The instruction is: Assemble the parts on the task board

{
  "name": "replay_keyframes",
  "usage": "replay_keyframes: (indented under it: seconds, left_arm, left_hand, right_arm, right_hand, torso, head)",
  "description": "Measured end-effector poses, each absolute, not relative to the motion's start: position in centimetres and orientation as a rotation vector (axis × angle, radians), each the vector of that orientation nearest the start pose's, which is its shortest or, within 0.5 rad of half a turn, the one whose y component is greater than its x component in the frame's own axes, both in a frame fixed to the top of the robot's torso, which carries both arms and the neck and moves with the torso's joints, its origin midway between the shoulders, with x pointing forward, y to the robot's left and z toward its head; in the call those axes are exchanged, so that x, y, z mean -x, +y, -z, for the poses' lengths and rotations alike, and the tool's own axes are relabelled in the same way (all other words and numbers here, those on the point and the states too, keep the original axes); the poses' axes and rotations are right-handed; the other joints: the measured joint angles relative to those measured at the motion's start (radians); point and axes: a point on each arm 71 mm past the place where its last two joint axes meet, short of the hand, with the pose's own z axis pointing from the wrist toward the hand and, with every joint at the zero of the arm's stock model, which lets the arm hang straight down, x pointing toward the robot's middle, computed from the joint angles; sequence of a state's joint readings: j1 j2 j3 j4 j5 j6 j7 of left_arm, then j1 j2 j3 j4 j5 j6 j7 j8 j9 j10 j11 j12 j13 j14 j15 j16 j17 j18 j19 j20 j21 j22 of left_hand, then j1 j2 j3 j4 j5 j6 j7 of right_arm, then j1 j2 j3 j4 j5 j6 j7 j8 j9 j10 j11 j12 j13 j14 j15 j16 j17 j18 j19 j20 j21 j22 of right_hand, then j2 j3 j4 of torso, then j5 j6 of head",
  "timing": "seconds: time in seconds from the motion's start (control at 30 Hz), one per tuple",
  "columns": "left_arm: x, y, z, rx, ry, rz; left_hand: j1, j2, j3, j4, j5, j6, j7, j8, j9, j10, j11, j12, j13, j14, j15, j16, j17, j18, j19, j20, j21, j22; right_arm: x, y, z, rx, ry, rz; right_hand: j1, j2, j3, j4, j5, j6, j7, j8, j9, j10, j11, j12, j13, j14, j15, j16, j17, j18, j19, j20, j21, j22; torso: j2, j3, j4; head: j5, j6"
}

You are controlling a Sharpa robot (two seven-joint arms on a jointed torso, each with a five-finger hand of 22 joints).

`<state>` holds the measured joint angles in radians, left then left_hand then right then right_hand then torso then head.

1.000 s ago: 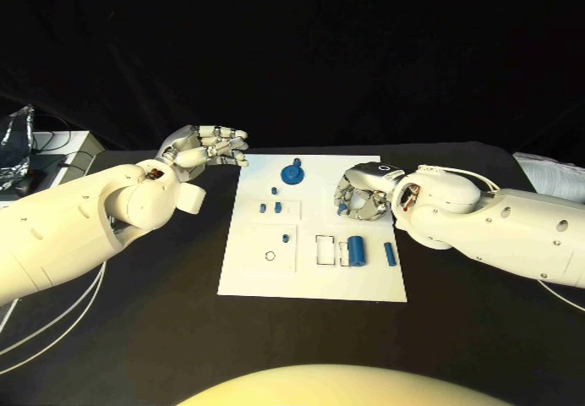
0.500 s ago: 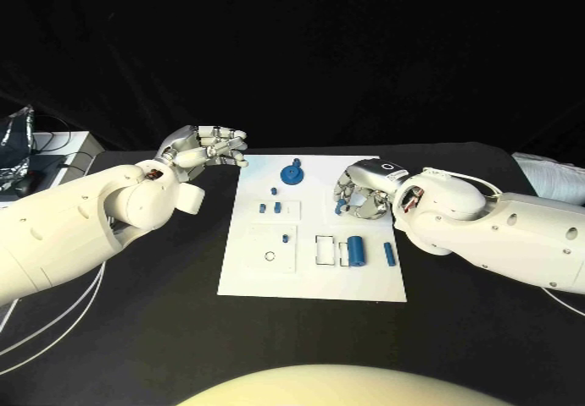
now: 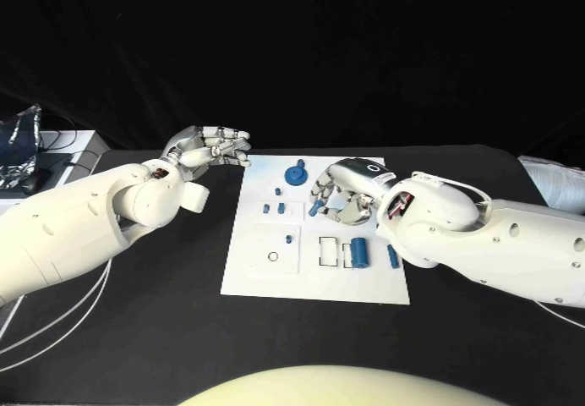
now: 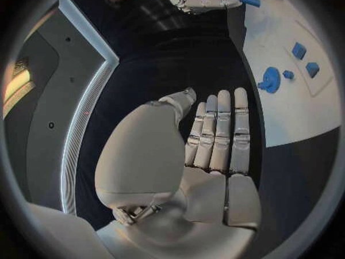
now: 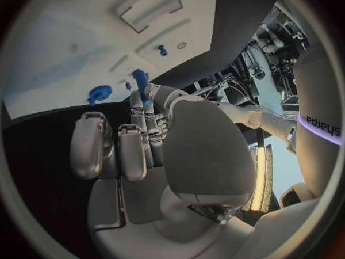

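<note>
The white task board (image 3: pixel 372 283) lies in the middle of the black table. On it are a round blue knob part (image 3: pixel 295 174), several small blue blocks (image 3: pixel 267 206), a blue cylinder (image 3: pixel 355 251) and a thin blue bar (image 3: pixel 391 255). My right hand (image 3: pixel 345 193) hovers over the board's far half and pinches a small blue peg (image 3: pixel 314 208) at its fingertips; the right wrist view shows that peg (image 5: pixel 140 77) between thumb and finger. My left hand (image 3: pixel 210 148) stays off the board's far left corner, holding nothing, its fingers (image 4: pixel 219 132) straight and side by side.
A raised white plate with a small ring (image 3: pixel 272 255) and a rectangular frame (image 3: pixel 329 251) sit on the board's near half. A clear bag and a white box (image 3: pixel 30 152) stand at the table's left edge, with cables (image 3: pixel 49 321) below them.
My right hand has moved left across the board with the blue peg in its fingertips. The left hand has stayed where it was.
</note>
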<state>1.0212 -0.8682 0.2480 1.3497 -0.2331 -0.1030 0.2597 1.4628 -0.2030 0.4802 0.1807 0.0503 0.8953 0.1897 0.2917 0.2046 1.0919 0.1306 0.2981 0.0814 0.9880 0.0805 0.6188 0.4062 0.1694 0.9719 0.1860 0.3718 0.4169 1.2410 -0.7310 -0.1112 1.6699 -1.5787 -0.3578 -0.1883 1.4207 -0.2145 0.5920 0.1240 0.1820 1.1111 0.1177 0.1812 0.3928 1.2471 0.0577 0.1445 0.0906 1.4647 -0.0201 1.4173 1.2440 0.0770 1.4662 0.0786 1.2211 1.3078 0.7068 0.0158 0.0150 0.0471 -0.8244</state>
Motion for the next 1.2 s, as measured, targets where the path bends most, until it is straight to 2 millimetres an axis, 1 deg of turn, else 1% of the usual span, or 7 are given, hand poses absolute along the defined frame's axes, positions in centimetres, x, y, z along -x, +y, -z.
replay_keyframes:
  seconds: [0.2,0.47,0.67,0.7,0.83,1.0,1.2]
  left_arm:
    - [-51.6,27.1,18.4,1.054,1.455,1.507]
    - [-51.6,27.0,18.5,1.054,1.458,1.511]
    - [-51.5,27.0,18.5,1.054,1.459,1.514]
    - [-51.5,26.9,18.5,1.053,1.459,1.514]
    - [-51.5,27.0,18.5,1.053,1.459,1.514]
    - [-51.5,27.0,18.5,1.053,1.459,1.514]
    - [-51.5,27.0,18.5,1.053,1.46,1.515]
  left_hand:
    - [0.0,0.0,0.0,0.0,0.0,0.0,0.0,0.0,0.0,0.0,0.0,0.0,0.0,0.0,0.0,0.0,0.0,0.0,0.0,0.0,0.0,0.0]
    - [0.0,0.0,0.0,0.0,0.0,0.0,0.0,0.0,-0.001,0.0,0.0,0.0,0.0,0.0,0.0,0.0,0.0,0.0,0.0,0.0,0.0,0.0]
    - [0.0,0.0,0.0,0.0,0.0,0.0,0.0,0.0,-0.001,0.0,0.0,0.0,0.0,0.0,0.0,0.0,0.0,0.0,0.0,0.0,0.0,0.0]
    - [0.0,0.0,0.0,0.0,0.0,0.0,0.0,0.0,-0.001,0.0,0.0,0.0,0.0,0.0,0.0,0.0,0.0,0.0,0.0,0.0,0.0,0.0]
    - [0.0,0.0,0.0,0.0,0.0,0.0,0.0,0.0,-0.001,0.0,0.0,0.0,0.0,0.0,0.0,0.0,0.0,0.0,0.0,0.0,0.0,0.0]
    - [0.0,0.0,0.0,0.0,0.0,0.0,0.0,0.0,-0.001,0.0,0.0,0.0,0.0,0.0,0.0,0.0,0.0,0.0,0.0,0.0,0.0,0.0]
    - [0.0,0.0,0.0,0.0,0.0,0.0,0.0,0.0,-0.001,0.0,0.0,0.0,0.001,0.0,0.0,0.0,0.002,0.0,0.0,0.0,0.0,-0.001]
  right_arm:
    - [-42.3,-7.1,18.4,0.402,1.586,-0.855]
    - [-40.6,-4.4,19.6,0.443,1.583,-0.92]
    - [-40.0,-3.4,20.5,0.471,1.59,-0.926]
    - [-40.1,-3.4,20.7,0.475,1.591,-0.922]
    - [-40.2,-3.3,21.2,0.495,1.598,-0.899]
    - [-40.2,-3.1,21.6,0.522,1.606,-0.88]
    - [-40.2,-2.9,21.9,0.55,1.614,-0.863]
  right_hand:
    - [0.0,0.0,0.003,-0.003,0.0,-0.003,0.003,0.0,0.0,0.001,-0.001,-0.006,-0.001,0.0,0.0,0.0,-0.001,0.0,0.0,0.0,0.0,0.0]
    - [0.0,0.0,0.003,-0.003,0.0,-0.007,0.003,-0.002,0.001,0.001,-0.001,-0.008,-0.001,0.0,0.0,0.0,-0.001,0.0,0.0,0.0,0.0,0.0]
    - [-0.001,-0.001,0.007,-0.007,0.0,-0.007,0.003,-0.005,0.008,0.001,-0.001,-0.012,0.0,0.0,0.0,0.0,-0.004,0.0,0.0,0.0,-0.001,0.0]
    - [-0.003,-0.003,0.007,-0.007,0.0,-0.008,0.003,-0.005,0.014,0.001,-0.001,-0.012,0.0,0.0,0.0,0.0,-0.004,0.0,0.0,0.0,-0.001,0.0]
    - [-0.006,-0.005,0.007,-0.007,0.0,-0.01,0.003,-0.003,0.016,0.001,-0.001,-0.012,0.0,0.0,0.0,0.0,-0.006,0.0,0.0,0.0,-0.001,0.0]
    - [-0.009,-0.003,0.007,-0.007,0.0,-0.013,0.002,0.0,0.021,0.001,-0.001,-0.013,0.0,0.0,0.0,0.0,-0.006,0.0,0.0,0.0,-0.001,0.0]
    - [-0.012,-0.003,0.007,-0.007,-0.001,-0.014,0.003,0.0,0.021,0.001,-0.001,-0.013,0.0,0.0,0.0,0.0,-0.006,0.0,0.0,0.0,-0.001,0.0]
  torso:
    - [0.001,-0.0005,0.0026]
    - [0.002,-0.0019,0.002]
    - [0.002,-0.0013,0.0006]
    - [0.002,-0.0013,0.0004]
    - [0.003,-0.0013,0.0004]
    - [0.003,-0.0012,0.0002]
    - [0.003,-0.0001,0.0001]
  head:
    - [0.009,0.0]
    - [0.025,-0.005]
    - [0.034,-0.007]
    - [0.035,-0.008]
    - [0.04,-0.013]
    - [0.042,-0.019]
    - [0.045,-0.024]
